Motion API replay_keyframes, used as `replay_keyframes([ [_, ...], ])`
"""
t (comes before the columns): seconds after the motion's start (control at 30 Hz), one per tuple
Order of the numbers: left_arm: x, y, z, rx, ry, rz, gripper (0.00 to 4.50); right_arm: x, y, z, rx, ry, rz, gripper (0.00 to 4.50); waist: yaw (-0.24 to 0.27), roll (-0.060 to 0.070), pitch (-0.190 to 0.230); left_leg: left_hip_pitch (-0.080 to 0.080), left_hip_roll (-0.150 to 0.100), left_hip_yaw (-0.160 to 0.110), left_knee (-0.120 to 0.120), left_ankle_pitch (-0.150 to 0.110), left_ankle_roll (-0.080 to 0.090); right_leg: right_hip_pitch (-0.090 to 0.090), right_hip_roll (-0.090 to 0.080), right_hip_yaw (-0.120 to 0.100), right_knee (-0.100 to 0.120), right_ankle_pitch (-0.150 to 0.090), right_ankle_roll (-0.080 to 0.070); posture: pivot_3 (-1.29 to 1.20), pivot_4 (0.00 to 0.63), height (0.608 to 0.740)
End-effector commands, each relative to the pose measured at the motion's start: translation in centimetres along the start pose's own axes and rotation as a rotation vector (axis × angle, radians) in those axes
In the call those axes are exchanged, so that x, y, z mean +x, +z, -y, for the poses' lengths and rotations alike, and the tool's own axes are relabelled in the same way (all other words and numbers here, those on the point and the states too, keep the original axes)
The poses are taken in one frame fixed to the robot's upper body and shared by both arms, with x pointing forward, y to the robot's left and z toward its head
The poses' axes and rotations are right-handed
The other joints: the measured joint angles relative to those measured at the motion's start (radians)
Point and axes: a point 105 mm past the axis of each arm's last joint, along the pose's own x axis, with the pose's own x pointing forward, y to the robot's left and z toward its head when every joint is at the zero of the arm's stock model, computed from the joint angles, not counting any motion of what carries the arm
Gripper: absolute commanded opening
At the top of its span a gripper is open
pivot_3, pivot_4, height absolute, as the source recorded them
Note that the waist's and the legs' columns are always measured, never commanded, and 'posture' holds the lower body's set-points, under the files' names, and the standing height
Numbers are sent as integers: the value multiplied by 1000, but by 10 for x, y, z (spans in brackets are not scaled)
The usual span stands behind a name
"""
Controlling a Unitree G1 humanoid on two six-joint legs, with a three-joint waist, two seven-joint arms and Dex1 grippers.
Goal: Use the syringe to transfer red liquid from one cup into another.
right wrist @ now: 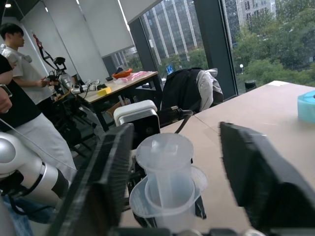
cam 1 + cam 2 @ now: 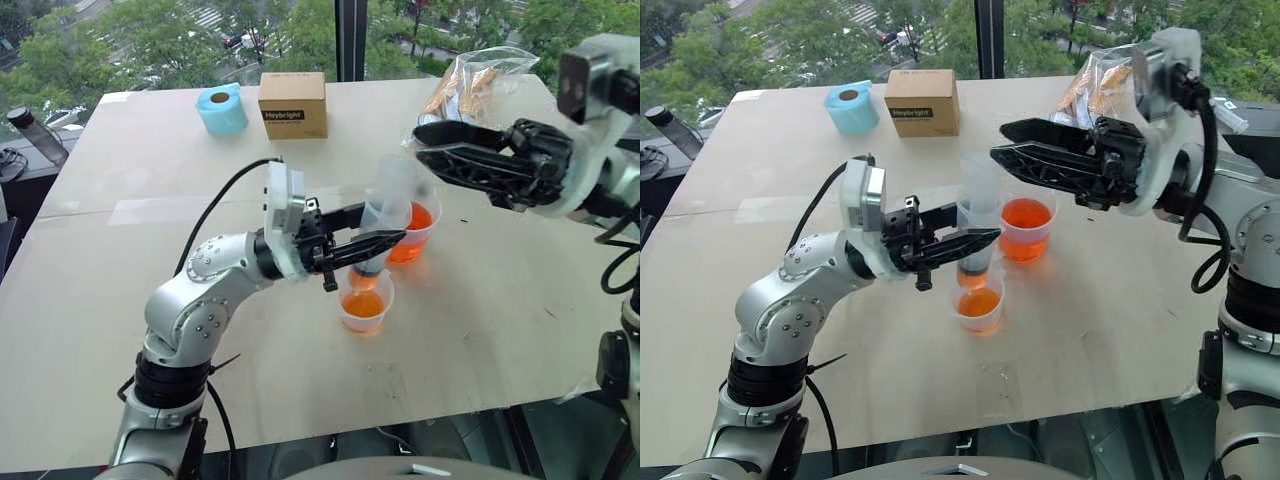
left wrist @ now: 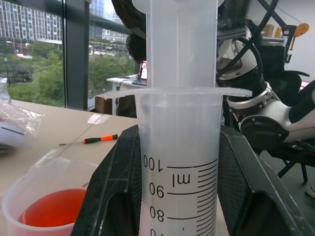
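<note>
Where the left gripper (image 2: 975,243) clamps the syringe (image 2: 978,215), its black fingers (image 3: 114,191) cover both sides of the barrel, and the tip is hard to make out behind them above the small cup (image 2: 980,298). In the left wrist view the barrel's lower part is cut off below the printed marks; the plunger rises out of frame. The right gripper (image 2: 1002,152) hangs just above the plunger top, fingers (image 1: 256,172) spread to either side of it and touching nothing.

Two clear cups hold red liquid (image 2: 1026,214): the larger cup (image 2: 1025,230) sits near the middle of the tabletop (image 2: 1120,330), and the small cup stands just beside it, toward the near edge. One syringe, one cardboard box (image 2: 922,102) and one blue tape roll (image 2: 851,108) are in view, the last two by the far edge. A crumpled clear bag (image 2: 1095,85) lies near the far right corner, partly behind the right gripper. An orange-handled screwdriver (image 3: 98,139) lies on the tabletop too.

Pale wood tabletop; behind it, tall windows on trees and buildings. Persons stand at cluttered desks farther in the room.
</note>
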Motion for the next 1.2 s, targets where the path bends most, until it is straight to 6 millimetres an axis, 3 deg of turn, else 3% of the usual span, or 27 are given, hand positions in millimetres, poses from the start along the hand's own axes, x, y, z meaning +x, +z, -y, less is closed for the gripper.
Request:
replay_keyframes([
  [0.03,1,4,3,31,-19,23,1399,5,9,-12,-41,46,13,657,0,0,0,0,0,0,0,0,0,0,0,0,0,0,0,0,150,740],
  [0.07,2,4,3,32,-19,22,1399,6,9,-13,-36,51,11,197,-1,0,0,0,0,0,0,0,0,0,0,0,0,0,0,0,150,740],
  [0.1,2,3,3,34,-19,20,1399,6,6,-14,-29,59,-8,49,-2,0,0,0,0,0,0,0,0,0,0,0,0,0,0,0,150,740],
  [0.5,5,3,0,49,-7,34,1399,1,-32,-13,-16,25,-207,49,-3,0,0,0,0,0,0,-1,1,0,0,0,0,0,0,0,150,740],
  [1.2,10,3,0,45,-9,62,1399,-12,-58,-4,15,-24,-342,49,-2,0,0,0,0,0,0,-1,1,0,-1,0,-1,0,0,0,150,740],
])
